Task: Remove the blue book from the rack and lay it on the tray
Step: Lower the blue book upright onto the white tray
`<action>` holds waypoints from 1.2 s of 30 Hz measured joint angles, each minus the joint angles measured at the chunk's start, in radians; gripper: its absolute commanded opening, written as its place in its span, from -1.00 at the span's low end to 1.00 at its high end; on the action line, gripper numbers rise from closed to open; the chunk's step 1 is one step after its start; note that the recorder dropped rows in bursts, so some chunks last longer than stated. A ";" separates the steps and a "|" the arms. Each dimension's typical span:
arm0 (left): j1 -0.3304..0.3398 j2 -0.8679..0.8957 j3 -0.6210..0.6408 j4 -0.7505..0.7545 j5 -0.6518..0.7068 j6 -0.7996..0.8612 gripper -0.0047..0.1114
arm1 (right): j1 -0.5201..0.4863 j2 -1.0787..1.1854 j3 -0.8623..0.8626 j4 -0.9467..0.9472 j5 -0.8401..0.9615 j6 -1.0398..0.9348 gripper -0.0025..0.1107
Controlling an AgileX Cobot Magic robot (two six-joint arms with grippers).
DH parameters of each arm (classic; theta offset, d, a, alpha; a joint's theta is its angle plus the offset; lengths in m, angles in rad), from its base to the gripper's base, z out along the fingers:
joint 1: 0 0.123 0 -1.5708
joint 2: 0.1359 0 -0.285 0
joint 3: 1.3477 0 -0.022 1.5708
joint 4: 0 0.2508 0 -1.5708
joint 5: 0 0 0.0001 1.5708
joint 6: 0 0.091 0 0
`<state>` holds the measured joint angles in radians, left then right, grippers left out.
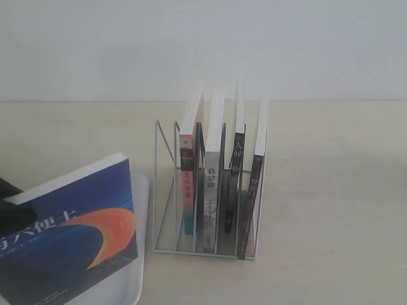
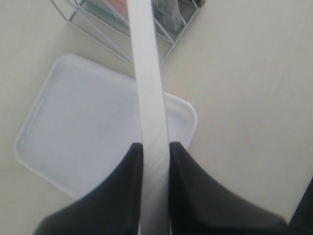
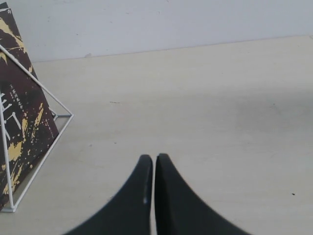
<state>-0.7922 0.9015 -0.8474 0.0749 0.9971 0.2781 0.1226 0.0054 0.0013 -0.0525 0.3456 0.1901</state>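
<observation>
The blue book [image 1: 70,235], with its orange crescent and white title, hangs tilted above the tray [image 1: 127,286] at the lower left of the exterior view. My left gripper [image 2: 155,145] is shut on it; in the left wrist view only the book's white page edge [image 2: 149,98] runs between the black fingers [image 2: 129,186], with the tray [image 2: 83,127] beneath. In the exterior view only a black part of the left gripper [image 1: 9,206] shows at the book's left edge. The white wire rack [image 1: 206,190] stands at centre. My right gripper [image 3: 154,157] is shut on nothing, over bare table beside the rack [image 3: 29,147].
Several books remain upright in the rack: one with a red-and-teal spine [image 1: 187,184], a grey one [image 1: 212,184] and two dark-spined ones [image 1: 235,171]. A dark cover with yellow marks [image 3: 19,117] shows in the right wrist view. A white wall rises behind the table.
</observation>
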 measured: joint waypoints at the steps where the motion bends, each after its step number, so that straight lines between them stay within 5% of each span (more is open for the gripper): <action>1: 0.000 0.000 0.000 0.000 -0.019 -0.017 -0.85 | 0.000 0.000 0.000 0.000 0.000 0.000 -0.93; 12: 0.092 0.000 0.000 0.009 -0.059 -0.074 -0.85 | 0.000 0.000 0.000 0.000 0.000 0.000 -0.93; 36: 0.403 0.153 0.000 -0.330 -0.046 0.305 -0.85 | 0.000 0.000 0.000 0.000 0.000 0.000 -0.93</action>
<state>-0.3888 1.0544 -0.8474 -0.2550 0.9509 0.5831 0.1226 0.0054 0.0013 -0.0525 0.3456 0.1901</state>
